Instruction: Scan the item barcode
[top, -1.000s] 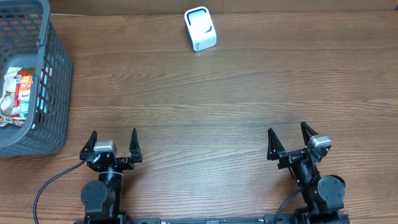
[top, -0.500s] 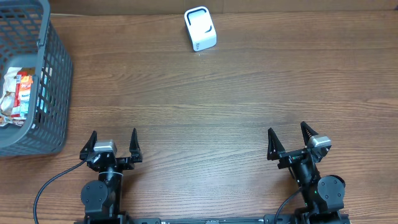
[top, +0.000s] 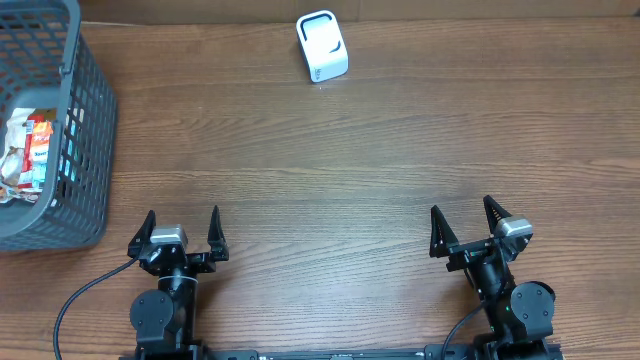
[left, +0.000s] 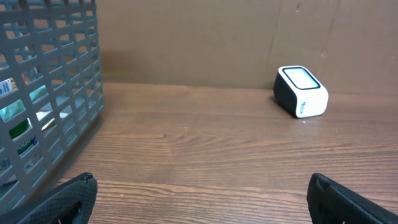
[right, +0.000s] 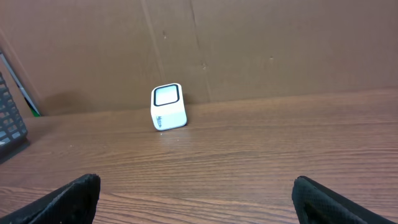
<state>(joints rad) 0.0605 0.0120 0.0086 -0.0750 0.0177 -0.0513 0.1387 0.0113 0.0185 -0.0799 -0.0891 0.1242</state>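
Overhead: both arms' jaws apart; scanner (top: 322, 46) lettering and print on packets (top: 28, 150) in basket (top: 90, 130) unreadable.

Two matching black robot arms. The left claw (top: 183, 216) has two slim black fingers (top: 150, 228) that taper to points like blades. They join a black body topped by a small silver-grey block (top: 168, 236). Behind it sits a round black joint housing (top: 158, 312). A thin black cable (top: 72, 300) curves away from the arm's base. The right claw (top: 461, 206) is built the same way, with its own silver-grey cap (top: 513, 228), round black drum (top: 530, 304) and dark lead (top: 458, 332). Up close in the wrist views, the fingertips (left: 71, 198) are matte black with a finely grained surface.
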